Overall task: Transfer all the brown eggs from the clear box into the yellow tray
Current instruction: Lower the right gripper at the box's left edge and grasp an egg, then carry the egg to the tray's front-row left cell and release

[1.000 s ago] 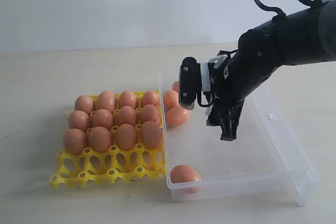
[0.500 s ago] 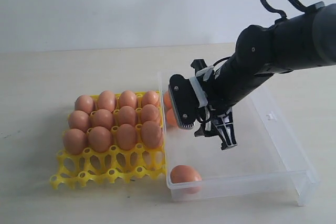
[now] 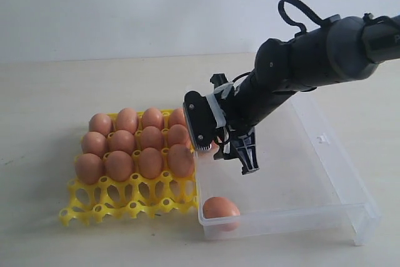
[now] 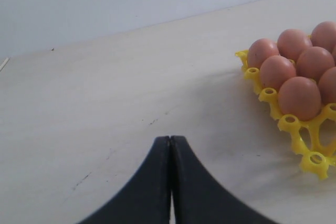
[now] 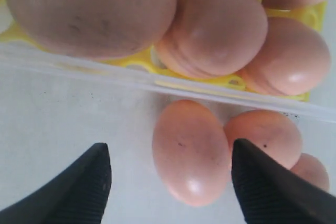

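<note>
The yellow tray [image 3: 81, 207] lies on the left, its three back rows filled with brown eggs [image 3: 150, 162] and its front row of cups bare. The clear box [image 3: 325, 173] lies to its right. One brown egg [image 3: 219, 207] rests in the box's front left corner. My right gripper [image 3: 225, 145] hangs open and low inside the box by its left wall. In the right wrist view an egg [image 5: 193, 150] lies on the box floor between the open fingers [image 5: 84, 187], with two more eggs [image 5: 263, 136] beside it. My left gripper [image 4: 171, 141] is shut and empty above bare table.
The box's clear left wall [image 5: 105, 69] runs just beyond the eggs, with the tray's eggs [image 5: 220, 27] right behind it. The right arm [image 3: 312, 60] reaches over the box from the right. A corner of the tray [image 4: 294, 124] shows in the left wrist view.
My right gripper has swung left and down inside the box, toward the eggs by the left wall, and now hides them in the exterior view. It stays open.
</note>
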Tool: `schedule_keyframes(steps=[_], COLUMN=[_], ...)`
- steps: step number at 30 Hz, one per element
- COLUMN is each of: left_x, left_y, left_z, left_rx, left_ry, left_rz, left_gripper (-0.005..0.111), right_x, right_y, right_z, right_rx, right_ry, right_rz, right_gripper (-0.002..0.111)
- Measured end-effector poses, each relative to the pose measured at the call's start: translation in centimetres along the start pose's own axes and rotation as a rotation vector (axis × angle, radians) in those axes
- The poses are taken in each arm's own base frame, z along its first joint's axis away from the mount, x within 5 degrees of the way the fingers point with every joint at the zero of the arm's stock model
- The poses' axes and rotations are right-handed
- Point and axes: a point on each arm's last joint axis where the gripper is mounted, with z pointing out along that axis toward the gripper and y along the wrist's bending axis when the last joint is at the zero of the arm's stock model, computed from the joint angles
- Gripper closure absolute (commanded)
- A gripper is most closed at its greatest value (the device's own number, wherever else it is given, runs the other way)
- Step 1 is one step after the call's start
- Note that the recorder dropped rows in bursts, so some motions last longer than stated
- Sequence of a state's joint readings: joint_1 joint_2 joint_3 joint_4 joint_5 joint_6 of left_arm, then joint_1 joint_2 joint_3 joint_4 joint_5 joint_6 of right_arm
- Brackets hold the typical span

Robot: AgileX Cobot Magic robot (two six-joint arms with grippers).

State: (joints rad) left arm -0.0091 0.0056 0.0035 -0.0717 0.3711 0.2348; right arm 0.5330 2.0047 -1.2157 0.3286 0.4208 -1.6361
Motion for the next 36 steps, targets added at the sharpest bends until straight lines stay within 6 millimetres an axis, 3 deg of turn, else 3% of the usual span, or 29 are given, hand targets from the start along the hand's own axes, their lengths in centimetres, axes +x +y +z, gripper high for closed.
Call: schedule_keyframes(steps=[4, 7, 8, 10, 15, 18, 19, 20, 21, 27, 34, 36], left_x=[0.0, 0.0, 0.0, 0.0, 0.0, 0.0, 0.0, 0.0, 0.0, 0.0, 0.0, 0.0], left_y=[0.0, 0.0, 0.0, 0.0, 0.0, 0.0, 0.0, 0.0, 0.0, 0.0, 0.0, 0.0], left_z=[0.0, 0.0, 0.0, 0.0, 0.0, 0.0, 0.0, 0.0, 0.0, 0.0, 0.0, 0.0], left_rx=[0.000, 0.000, 0.000, 0.000, 0.000, 0.000, 0.000, 0.000, 0.000, 0.000, 0.000, 0.000], left_ry=[0.000, 0.000, 0.000, 0.000, 0.000, 0.000, 0.000, 0.000, 0.000, 0.000, 0.000, 0.000], left_rz=[0.000, 0.000, 0.000, 0.000, 0.000, 0.000, 0.000, 0.000, 0.000, 0.000, 0.000, 0.000], left_gripper=[0.107, 0.107, 0.107, 0.107, 0.107, 0.107, 0.107, 0.107, 0.107, 0.107, 0.107, 0.107], right_x=[0.0, 0.0, 0.0, 0.0, -0.1, -0.2, -0.2, -0.2, -0.3, -0.1, 0.2, 0.3], right_y=[-0.2, -0.5, -0.5, -0.6, 0.1, 0.0, 0.0, 0.0, 0.0, -0.7, -0.6, -0.6], right_z=[0.7, 0.9, 0.9, 1.0, 0.0, -0.5, -0.5, -0.5, -0.6, -0.3, 1.8, 2.6], right_rx=[-0.003, 0.014, 0.018, 0.019, -0.013, -0.005, -0.009, -0.012, -0.007, 0.076, 0.045, 0.033], right_ry=[-0.001, -0.003, -0.003, -0.004, -0.005, -0.010, -0.010, -0.010, -0.010, -0.004, 0.000, 0.002], right_rz=[0.004, 0.012, 0.013, 0.015, 0.021, 0.037, 0.041, 0.044, 0.049, 0.067, 0.088, 0.094], right_gripper=[0.059, 0.083, 0.103, 0.108, 0.107, 0.077, 0.055, 0.041, 0.035, 0.040, 0.040, 0.049])
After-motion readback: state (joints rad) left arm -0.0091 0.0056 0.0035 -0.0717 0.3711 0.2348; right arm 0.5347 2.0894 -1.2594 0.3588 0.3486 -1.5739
